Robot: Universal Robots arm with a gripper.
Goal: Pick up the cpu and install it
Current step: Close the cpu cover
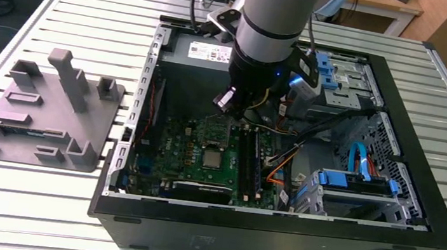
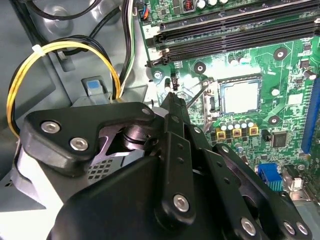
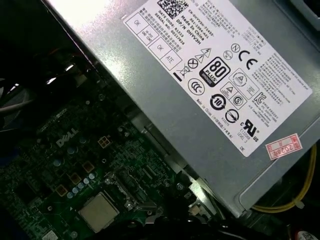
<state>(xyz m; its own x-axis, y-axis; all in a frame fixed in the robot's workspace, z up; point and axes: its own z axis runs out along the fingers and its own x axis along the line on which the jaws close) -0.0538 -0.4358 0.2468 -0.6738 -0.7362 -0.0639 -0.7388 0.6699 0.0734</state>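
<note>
while the cpu (image 1: 213, 159) sits socketed, the pincer (image 1: 228, 102) hovers nearby.

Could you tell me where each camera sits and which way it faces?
Exterior view: off the arm, high, looking down on the open case and table; the arm shows.
Second wrist view: on the arm, looking past the gripper's black links at the motherboard and cpu.
First wrist view: on the arm, facing the power supply and board.
All three share the cpu.

cpu (image 1: 213, 159) seated on motherboard (image 1: 171, 150) in open case (image 1: 278, 234), arm (image 1: 269, 35) above
</note>
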